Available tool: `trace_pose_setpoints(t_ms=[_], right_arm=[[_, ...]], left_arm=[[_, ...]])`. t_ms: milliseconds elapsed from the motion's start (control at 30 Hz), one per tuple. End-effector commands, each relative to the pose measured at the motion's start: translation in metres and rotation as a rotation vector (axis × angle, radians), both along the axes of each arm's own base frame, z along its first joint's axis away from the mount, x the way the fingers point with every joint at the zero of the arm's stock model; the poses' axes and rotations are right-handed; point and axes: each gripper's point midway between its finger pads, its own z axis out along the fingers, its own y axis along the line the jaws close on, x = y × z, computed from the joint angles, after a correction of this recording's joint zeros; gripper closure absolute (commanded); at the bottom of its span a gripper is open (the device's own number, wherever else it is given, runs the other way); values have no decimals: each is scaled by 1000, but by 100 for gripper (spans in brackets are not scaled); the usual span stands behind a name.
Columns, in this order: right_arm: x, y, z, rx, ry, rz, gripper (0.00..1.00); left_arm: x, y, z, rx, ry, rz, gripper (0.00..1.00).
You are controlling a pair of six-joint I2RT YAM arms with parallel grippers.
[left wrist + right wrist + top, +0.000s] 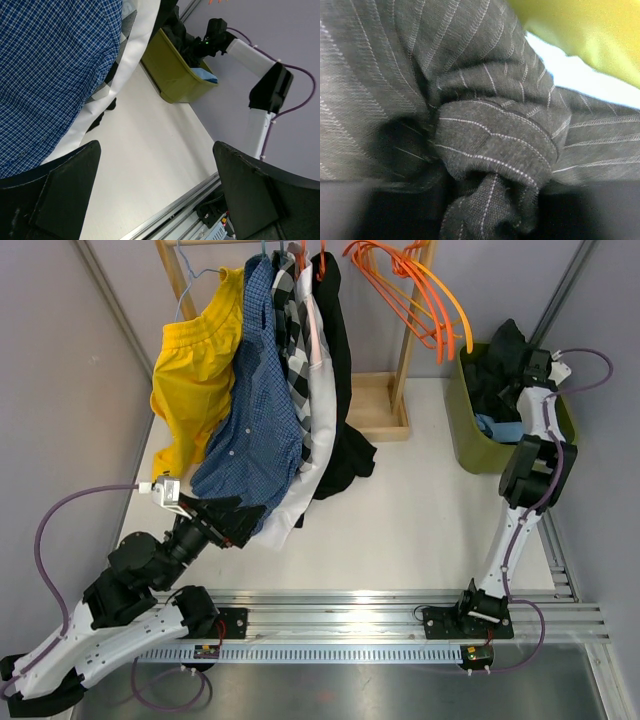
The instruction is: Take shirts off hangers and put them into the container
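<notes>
Along the back of the counter (400, 510), a wooden rack (410, 350) carries five garments hanging side by side. From left to right they are yellow shorts (195, 370), a dark blue check shirt (255, 410), a black-and-white check shirt (295, 340), a white shirt (320, 410) and a black shirt (345, 430). Several bare orange hangers (420, 300) hang bunched at the right end of the rack.

The olive-green container (462, 420) stands at the right side of the counter, just right of the rack's foot. It holds a black pinstriped shirt (490, 380) heaped toward the back and a light blue shirt (495, 427) toward the front.

The left tool (245, 520) hovers at the lower hems of the dark blue check and white shirts. In the left wrist view its fingers stand wide apart with nothing between them (156, 147), and the dark blue check cloth (45, 65) and white cloth (135, 55) hang just above.

The right tool (510, 365) reaches down into the container from the right side. The right wrist view is filled by a bunched knot of the pinstriped cloth (490, 150), very close to the lens. The fingers themselves are dark blurs along the bottom of the view, and it cannot be told whether they are apart or clamped on the cloth.
</notes>
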Motion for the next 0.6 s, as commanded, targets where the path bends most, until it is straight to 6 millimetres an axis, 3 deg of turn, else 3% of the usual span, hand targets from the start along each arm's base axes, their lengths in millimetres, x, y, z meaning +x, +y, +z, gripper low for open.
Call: trace_pose_setpoints(t_ms=[0,67,100,133,167,200,267,333,367,400,567], right_arm=[[-4,40,96,47,-206,129,31],[-9,48,130,44,-287,163,6],[-17,52,168,18,-362,177,1],[-19,54,191,-6,-421,188,1],[-26,56,195,-15,-432,191,1],[-40,60,237,-55,-525,199,1],[-69,67,271,-104,-596,196,1],[-83,76,294,-133,-654,220,0],[-91,81,293,-134,-658,229,1],[-110,90,325,-163,-738,243,1],[-176,148,386,-234,-954,398,1]], left_arm=[[1,10,8,-21,-13,36,1],[0,13,11,-27,-21,42,1],[0,15,11,-22,-24,47,1],[0,16,12,-22,-26,50,1],[0,17,13,-21,-30,54,1],[0,19,13,-19,-31,58,1],[0,20,14,-20,-37,60,1],[0,21,14,-16,-39,64,1],[0,21,14,-16,-41,65,1],[0,21,15,-16,-44,64,1],[1,18,17,-6,-50,59,1]])
